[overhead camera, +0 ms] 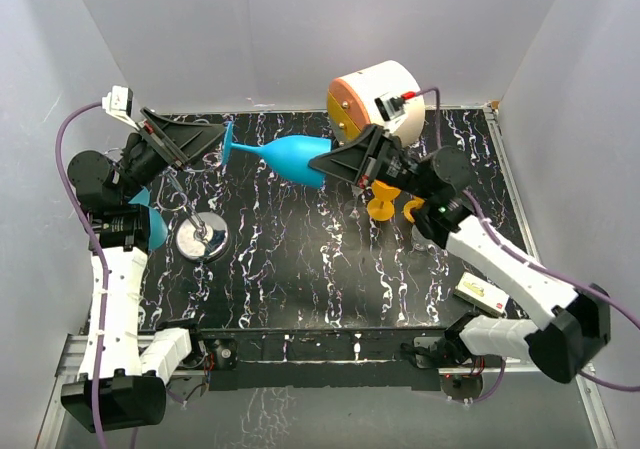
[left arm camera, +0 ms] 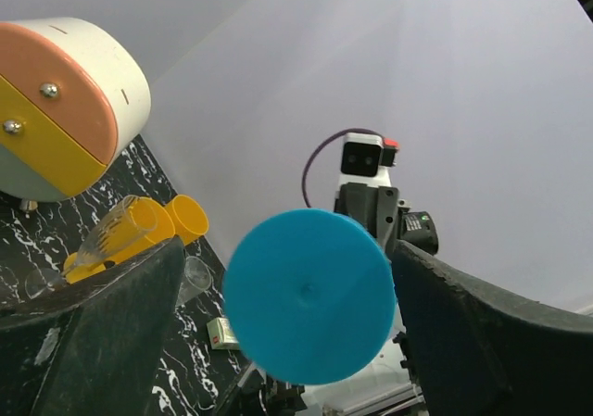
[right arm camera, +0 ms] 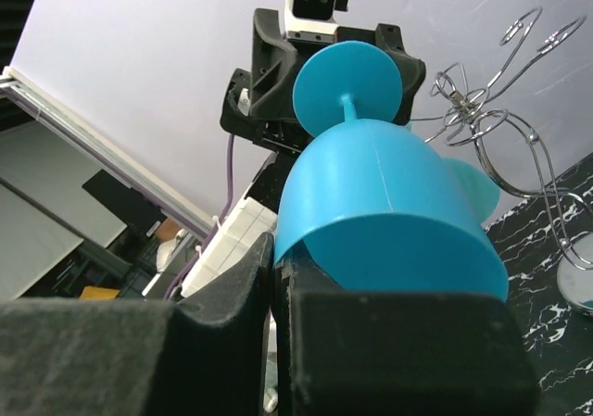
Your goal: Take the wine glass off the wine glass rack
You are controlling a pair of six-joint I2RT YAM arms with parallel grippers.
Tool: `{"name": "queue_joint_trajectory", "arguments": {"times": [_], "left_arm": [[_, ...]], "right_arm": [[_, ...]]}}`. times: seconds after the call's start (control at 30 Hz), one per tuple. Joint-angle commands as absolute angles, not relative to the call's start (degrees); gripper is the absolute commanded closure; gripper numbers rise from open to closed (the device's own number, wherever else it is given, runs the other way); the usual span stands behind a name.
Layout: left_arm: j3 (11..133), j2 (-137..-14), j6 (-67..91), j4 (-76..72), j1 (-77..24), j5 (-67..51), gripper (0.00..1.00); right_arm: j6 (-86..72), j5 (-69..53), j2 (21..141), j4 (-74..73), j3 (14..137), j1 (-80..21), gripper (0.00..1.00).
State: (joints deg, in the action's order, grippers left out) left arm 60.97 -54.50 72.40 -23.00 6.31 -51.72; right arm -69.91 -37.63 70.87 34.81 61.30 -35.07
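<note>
Right claw (right arm camera: 281,272) is clamped on the glass (overhead camera: 290,157), which hangs sideways mid-air, apart from the rack (overhead camera: 202,237). Left claw (overhead camera: 221,141) gapes around its foot (left arm camera: 306,296). I'd pull straight away, slowly, keeping it level.

Top external: fixed high, near side, looking down over whole table (overhead camera: 330,269). Wrist views: close, facing each other, sharing wine glass (left arm camera: 309,296).

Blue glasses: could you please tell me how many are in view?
2. One blue glass lies sideways in the air, its bowl rim pinched by the right gripper. The other glass shows partly behind the left arm, near the rack. More may be hidden.
</note>
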Motion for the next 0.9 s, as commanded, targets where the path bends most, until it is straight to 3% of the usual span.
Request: {"name": "queue_joint_trajectory", "arguments": {"times": [0.0, 0.1, 0.33, 0.5, 0.7, 0.87], "left_arm": [[63.77, -53.12, 67.64, -19.34, 6.34, -52.46, 0.04], [66.47, -53.22, 62.02, -10.7, 6.37, -50.27, 0.01], [76.19, -55.37, 54.49, -0.26, 6.33, -47.53, 0.01], [82.65, -56.68, 47.76, 8.01, 6.33, -43.71, 0.01], [87.13, -57.06, 41.75, 15.67, 6.28, -39.49, 0.01], [88.72, -56.31, 38.95, 19.51, 6.03, -36.78, 0.01]], "right_arm": [[-64.27, -32.04, 62.85, 30.6, 58.18, -34.8, 1.0], [-57.25, -29.6, 58.81, 19.51, 57.42, -34.8, 1.0], [-28.08, -20.81, 53.24, -24.86, 62.17, -34.8, 1.0], [-16.49, -18.5, 53.94, -48.49, 66.23, -34.8, 1.0], [-20.06, -3.14, 64.41, -66.59, 73.62, -34.8, 1.0], [-20.74, 4.98, 71.57, -67.34, 76.41, -34.8, 1.0]]}}
